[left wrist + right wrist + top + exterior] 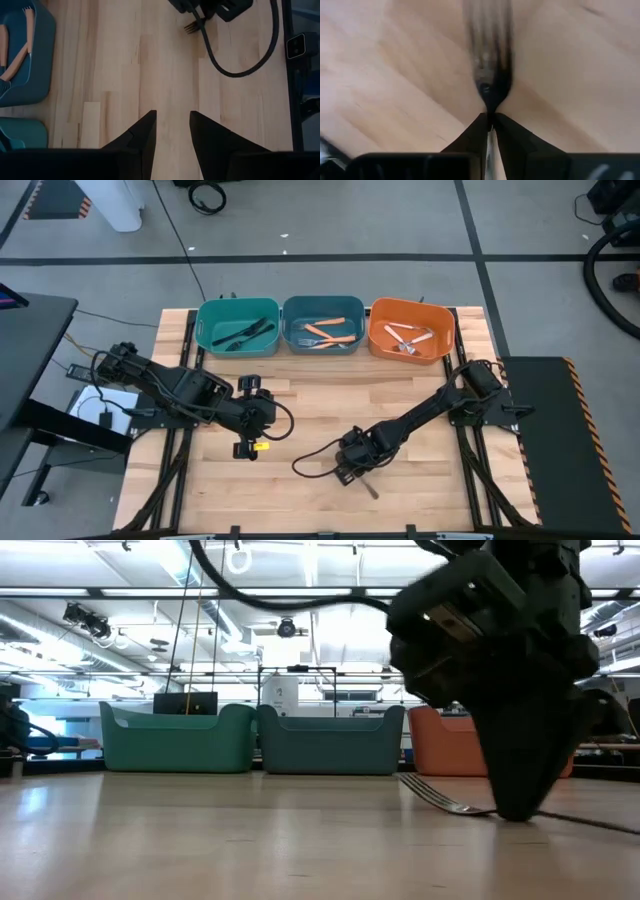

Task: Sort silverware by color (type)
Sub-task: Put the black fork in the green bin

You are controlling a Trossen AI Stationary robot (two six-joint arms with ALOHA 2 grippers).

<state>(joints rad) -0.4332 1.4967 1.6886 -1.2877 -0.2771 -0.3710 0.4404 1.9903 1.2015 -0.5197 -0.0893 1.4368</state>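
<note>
Right gripper (490, 120) clamps the silver fork (490, 65) on the table (300, 405), well before the orange bin (410, 330); left gripper (172, 131) stands apart.

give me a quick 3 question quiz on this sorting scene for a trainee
1. True or false: the right gripper is closed on a fork lying on the table.
2. Which bin holds the black utensils? A) teal bin B) blue bin C) orange bin
3. Fill in: the left gripper hovers over bare wood with its fingers ____.

Key
1. True: its fingertips meet around the fork's neck, and the low view shows the fork on the wood.
2. A: the blue bin holds orange-handled pieces, the orange bin pale ones.
3. open: nothing lies between them.
</note>
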